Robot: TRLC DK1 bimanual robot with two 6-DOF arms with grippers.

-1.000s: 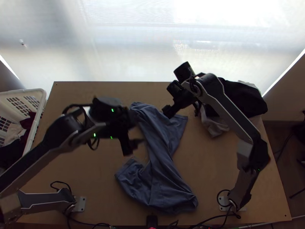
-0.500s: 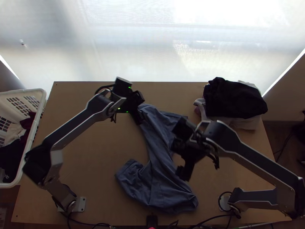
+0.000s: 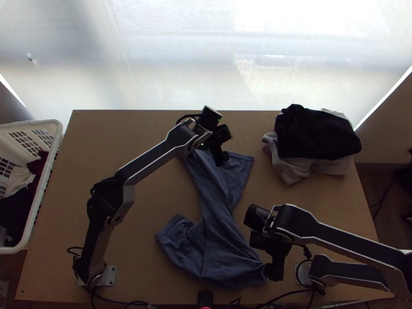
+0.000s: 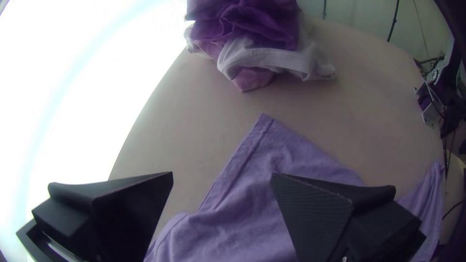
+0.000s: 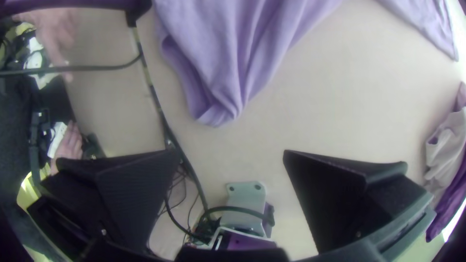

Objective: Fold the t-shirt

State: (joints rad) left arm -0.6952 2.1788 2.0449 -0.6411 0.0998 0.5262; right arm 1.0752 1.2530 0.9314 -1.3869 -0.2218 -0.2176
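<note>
Left gripper (image 4: 222,173) has swung across the t-shirt's (image 3: 219,247) far end, right gripper (image 5: 232,151) down beside its near end — both wide open, empty — leaving it rumpled on the table (image 3: 129,226), likely needing a grip

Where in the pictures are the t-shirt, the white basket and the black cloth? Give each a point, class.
T-shirt (image 3: 221,257): top view, on its end nearer the arms' bases.
White basket (image 3: 31,123): top view, on its far rim.
Black cloth (image 3: 316,131): top view, on its middle.

Two grippers (image 3: 221,159), one t-shirt (image 3: 208,206), one basket (image 3: 57,130), one table (image 3: 139,206).
</note>
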